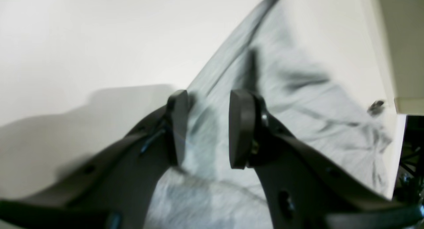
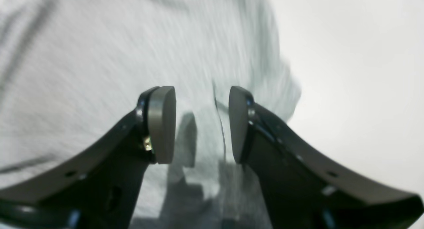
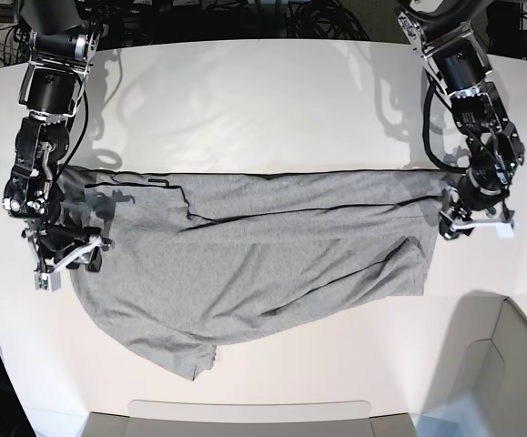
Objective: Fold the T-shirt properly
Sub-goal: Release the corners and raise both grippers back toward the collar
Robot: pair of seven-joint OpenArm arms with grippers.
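The heather-grey T-shirt [image 3: 263, 255] lies on the white table [image 3: 263, 109] as a wide band, its upper part doubled over along a straight top edge, one sleeve trailing toward the front left. My left gripper [image 3: 475, 223] hovers at the shirt's right end. In the left wrist view its pads [image 1: 207, 123] stand apart over the cloth [image 1: 298, 100], pinching nothing. My right gripper [image 3: 67, 259] sits at the shirt's left end. Its jaws [image 2: 202, 123] are open too, above blurred grey fabric [image 2: 82, 57].
A pale open box [image 3: 509, 364] stands at the front right corner. A shallow light tray [image 3: 245, 411] lies along the front edge. Dark cables [image 3: 245, 18] run behind the table's far edge. Both arms reach down from the far corners.
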